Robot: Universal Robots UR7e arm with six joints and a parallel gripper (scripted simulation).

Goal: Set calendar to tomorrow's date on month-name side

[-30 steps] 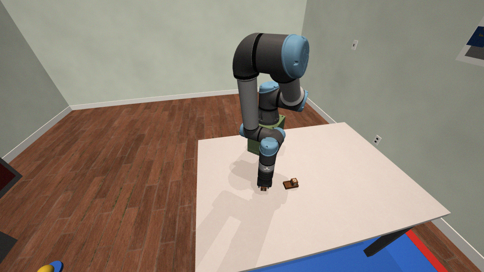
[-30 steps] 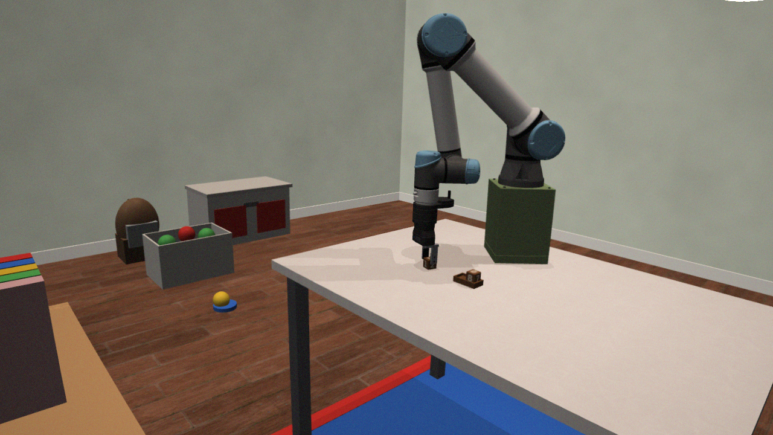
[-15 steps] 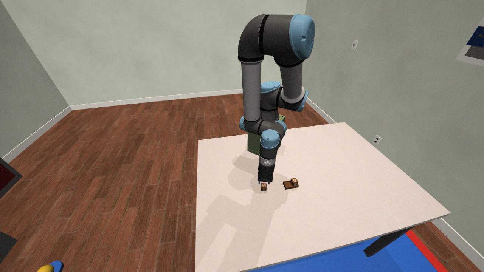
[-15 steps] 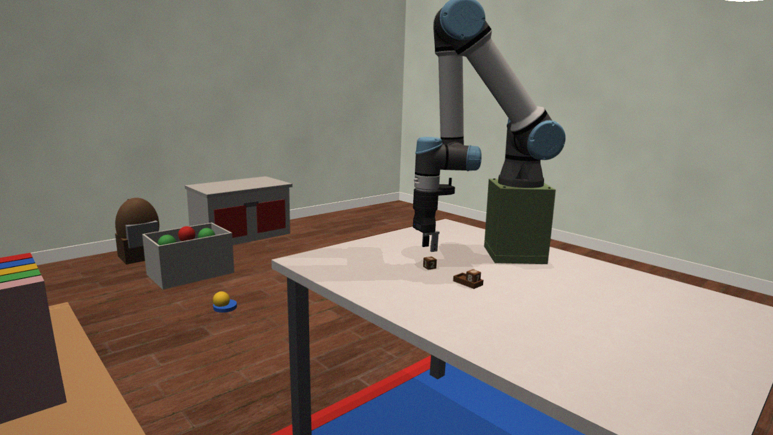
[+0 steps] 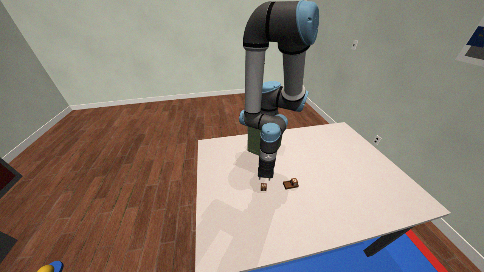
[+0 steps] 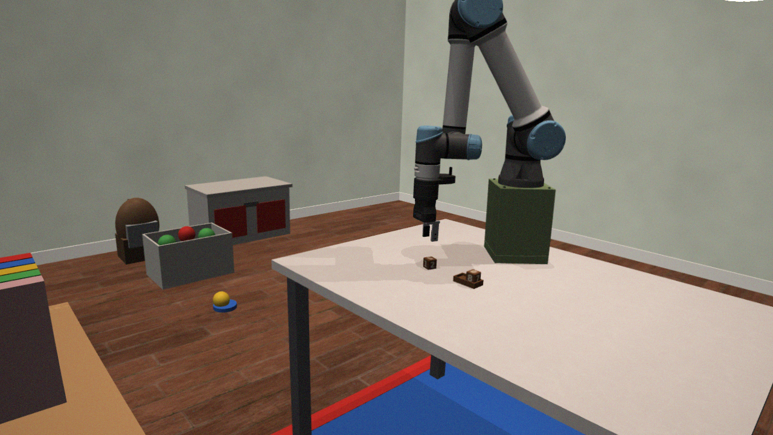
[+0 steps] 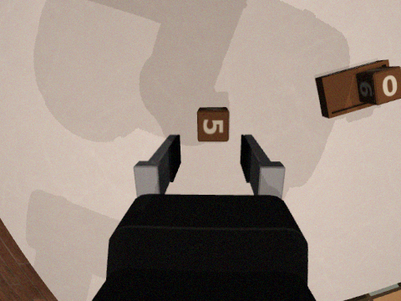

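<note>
Brown and small, one cube (image 5: 263, 187) (image 6: 429, 263) (image 7: 213, 124) sits on the worktop (image 5: 321, 209) (image 6: 583, 313) (image 7: 209, 184), its top 5 turned sideways in the wrist view. The claw (image 5: 264, 178) (image 6: 430, 231) (image 7: 210, 149) hangs above it, apart from it, fingers wide and holding nothing. Right of them in the top view, the tray (image 5: 287, 185) (image 6: 462, 280) (image 7: 340, 94) carries the other cube (image 5: 293, 181) (image 6: 473, 275) (image 7: 387, 85), 0 uppermost, at its right end.
</note>
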